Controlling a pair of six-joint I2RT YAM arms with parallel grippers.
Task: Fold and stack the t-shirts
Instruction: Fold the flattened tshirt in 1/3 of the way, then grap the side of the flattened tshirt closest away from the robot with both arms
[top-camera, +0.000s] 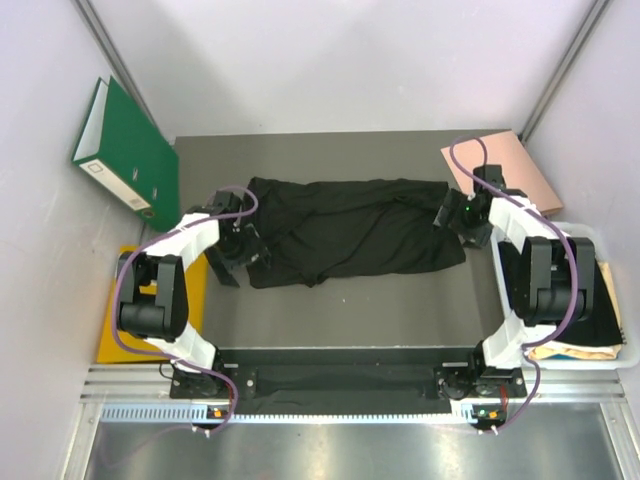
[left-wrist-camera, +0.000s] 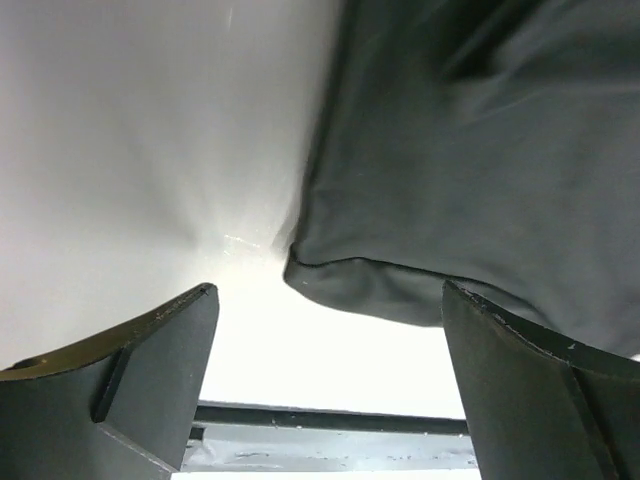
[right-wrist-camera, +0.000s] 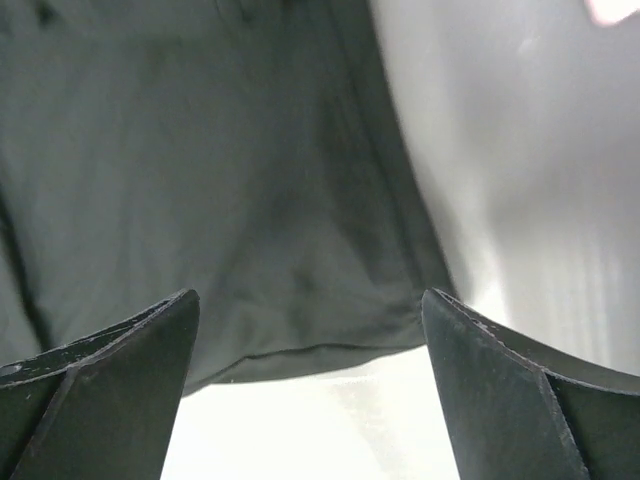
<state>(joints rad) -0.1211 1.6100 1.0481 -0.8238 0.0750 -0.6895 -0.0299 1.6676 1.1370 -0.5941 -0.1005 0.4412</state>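
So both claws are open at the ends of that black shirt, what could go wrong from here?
The left gripper has only the hem of the black t-shirt between its open fingers, so a shallow pinch could slip off when lifted. The cloth lies bunched in wrinkles, so the right gripper might catch one layer only, leaving a crooked fold. An uneven pull by the two arms could also drag it sideways.
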